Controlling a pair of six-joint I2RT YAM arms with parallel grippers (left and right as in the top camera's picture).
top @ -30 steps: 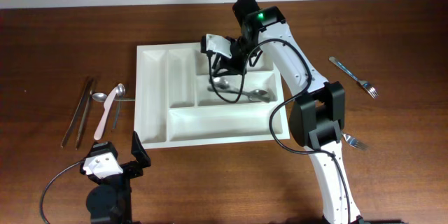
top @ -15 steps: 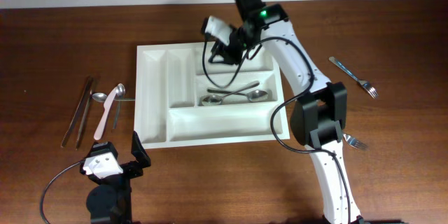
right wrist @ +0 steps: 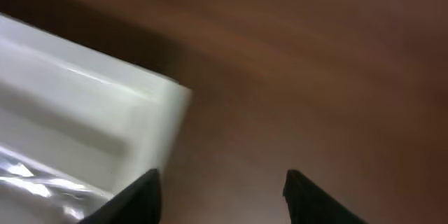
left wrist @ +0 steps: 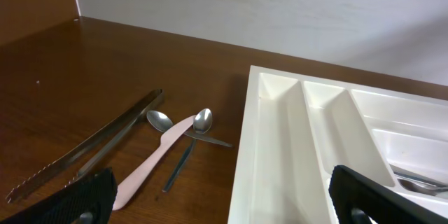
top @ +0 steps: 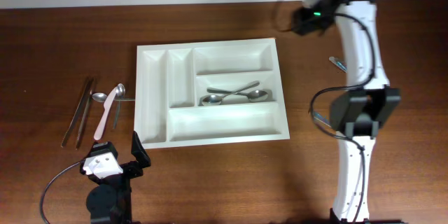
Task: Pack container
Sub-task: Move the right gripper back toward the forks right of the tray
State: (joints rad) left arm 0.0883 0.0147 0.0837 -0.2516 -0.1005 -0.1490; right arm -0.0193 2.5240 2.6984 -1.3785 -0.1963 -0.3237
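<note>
Container (top: 210,45) left of the right gripper (right wrist: 222,199), its fingers apart, empty.

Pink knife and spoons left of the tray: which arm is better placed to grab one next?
Left. Its open fingers face the pink knife and spoons directly; the right arm is away past the tray's other side.

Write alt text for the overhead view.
A white cutlery tray sits mid-table with two metal spoons in its middle wide compartment. Tongs, a pink knife and more spoons lie to its left; the right arm hangs at far right.
</note>
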